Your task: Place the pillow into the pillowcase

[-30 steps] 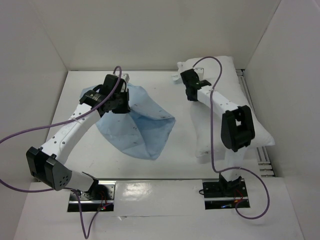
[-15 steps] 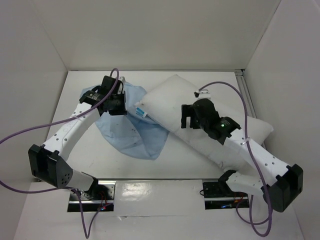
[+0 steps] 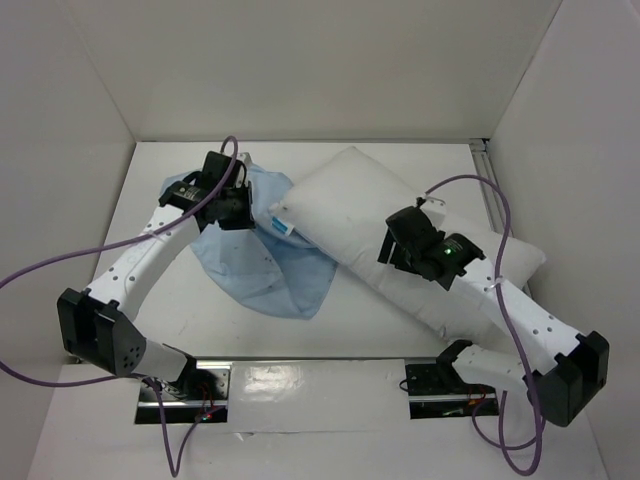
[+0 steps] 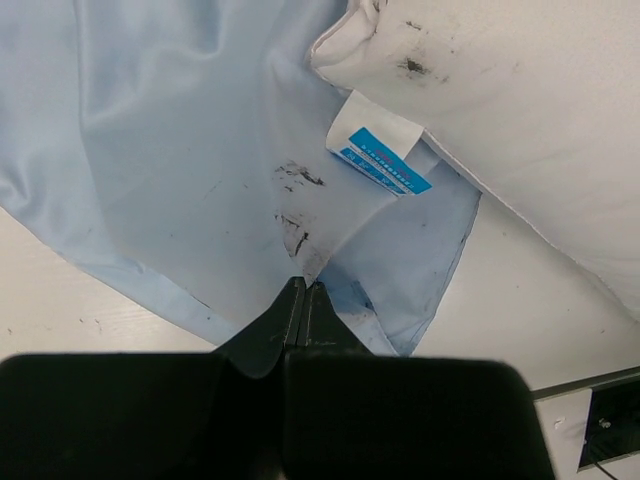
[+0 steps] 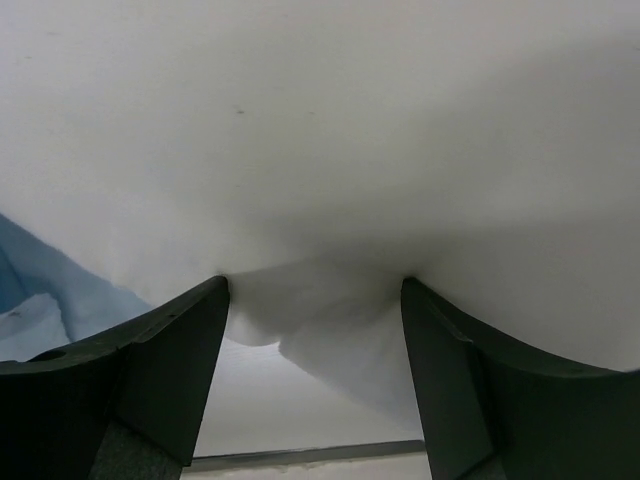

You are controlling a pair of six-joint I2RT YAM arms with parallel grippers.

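At the near edge of the worktop, the two arms rise from metal base plates, each trailing a purple cable.

The left arm reaches forward and inward. Its left tool is clenched on the pillowcase. In the left wrist view the two dark fingers meet at the left tool's tip, with a peak of the blue cloth pinched between them. The pillowcase lies wrinkled and limp on the left half of the worktop. It carries dark smudges near the pinched fold.

The right arm stretches in low from the near right corner, across the pillow. The right tool sits on the pillow's middle. In the right wrist view the jaws of the right tool stand wide apart, with their tips pressed into the white fabric. A soft fold of the pillow bulges between them, but it is not squeezed.

The pillow lies diagonally from the near right towards the far centre. Its far left corner rests on the pillowcase's right edge, and none of it is inside the sleeve. A white and blue label hangs from that corner over the blue cloth, and a few dark marks spot the pillow there.

Beyond stand plain white walls.
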